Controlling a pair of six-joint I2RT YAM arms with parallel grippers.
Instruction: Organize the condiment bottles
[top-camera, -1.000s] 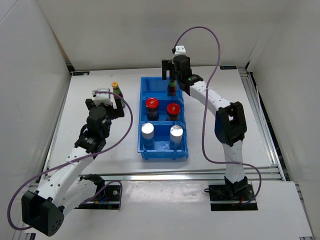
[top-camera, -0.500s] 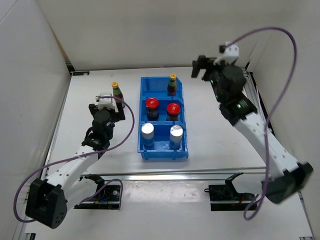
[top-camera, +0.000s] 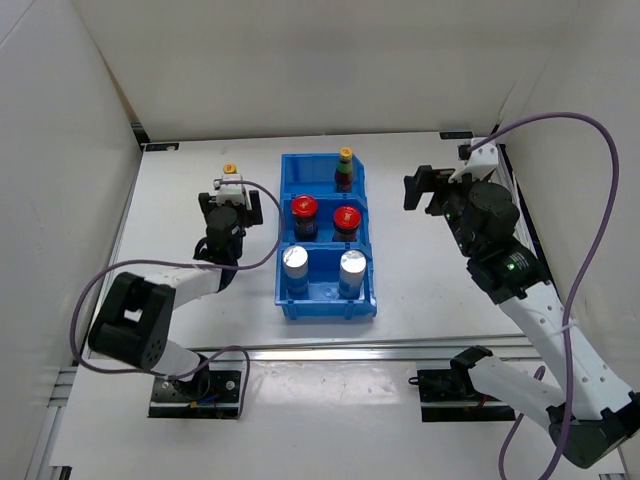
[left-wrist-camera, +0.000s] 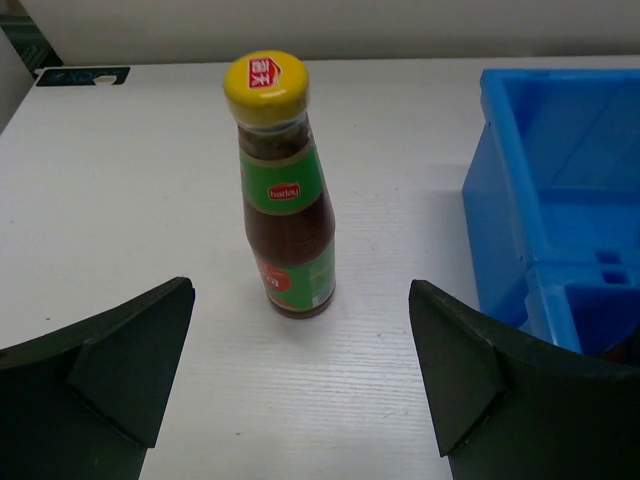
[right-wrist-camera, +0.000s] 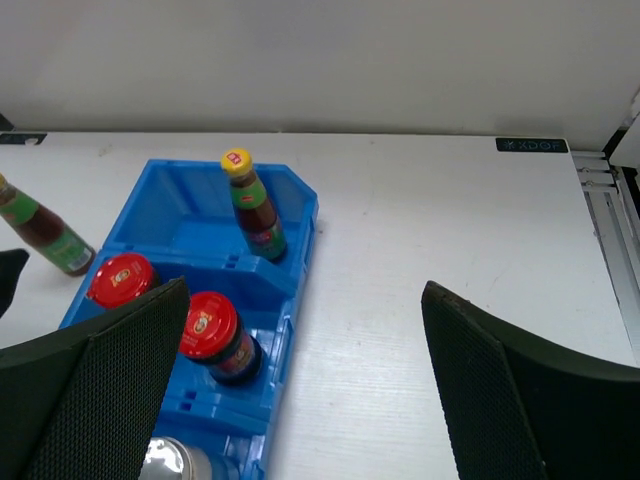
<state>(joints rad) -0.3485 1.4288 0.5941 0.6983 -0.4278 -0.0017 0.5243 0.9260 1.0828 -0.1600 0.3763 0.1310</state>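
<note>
A blue bin (top-camera: 283, 240) holds five bottles: a slim brown-green bottle with a yellow cap (top-camera: 344, 168) in the back right compartment, two dark jars with red lids (top-camera: 304, 208) (top-camera: 346, 217) in the middle, and two silver-capped shakers (top-camera: 295, 262) (top-camera: 352, 264) at the front. The second slim bottle (left-wrist-camera: 283, 200) stands upright on the table left of the bin. My left gripper (left-wrist-camera: 300, 370) is open, and that bottle stands just beyond its fingertips. My right gripper (top-camera: 420, 190) is open and empty, right of the bin over bare table.
The bin's back left compartment (right-wrist-camera: 175, 215) holds no bottle. White walls enclose the table on three sides. A metal rail (top-camera: 520, 230) runs along the right edge. The bin wall (left-wrist-camera: 500, 220) is close to the right of my left gripper.
My right gripper let go of the slim bottle in the back right compartment and swung away to the right. My left gripper moved forward up to the loose bottle.
</note>
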